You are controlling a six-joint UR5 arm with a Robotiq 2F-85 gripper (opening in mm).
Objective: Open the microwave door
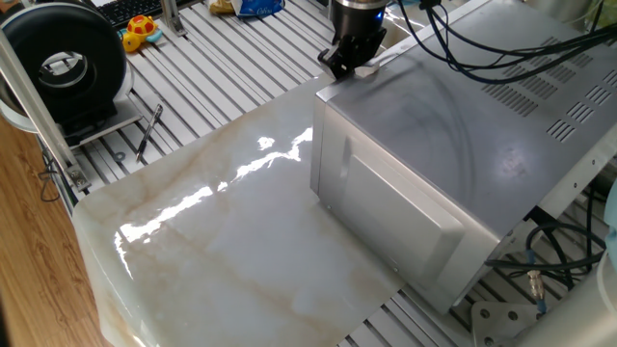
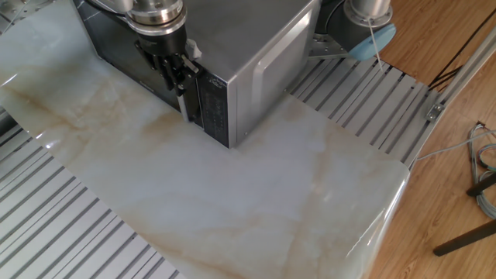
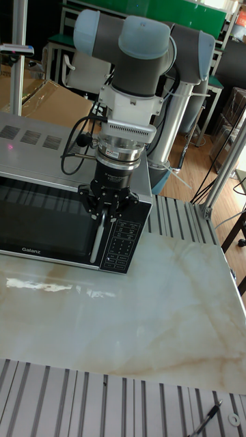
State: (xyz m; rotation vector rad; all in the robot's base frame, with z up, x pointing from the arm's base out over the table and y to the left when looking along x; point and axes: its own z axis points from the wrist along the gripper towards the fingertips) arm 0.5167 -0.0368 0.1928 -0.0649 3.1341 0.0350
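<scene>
The grey microwave (image 1: 453, 125) stands on the marble table (image 1: 222, 241). Its door (image 3: 41, 218) has a dark face marked Galanz and lies flush with the box, left of the keypad (image 3: 123, 246). A silver vertical handle (image 3: 99, 242) runs along the door's right edge. My gripper (image 3: 106, 215) points down at the top of that handle, and its fingers close in around it. From the other side, the gripper (image 2: 177, 77) sits against the door (image 2: 116, 54) at the handle (image 2: 184, 101). In the view from behind, the gripper (image 1: 342, 66) hangs at the box's far top corner and the door is hidden.
Black cables (image 1: 482, 48) lie across the microwave's slotted top. A black round spool (image 1: 63, 63), a yellow toy (image 1: 140, 29) and a pen-like tool (image 1: 149, 130) lie on the slatted bench beside the slab. The arm's base (image 2: 364, 23) stands behind the microwave.
</scene>
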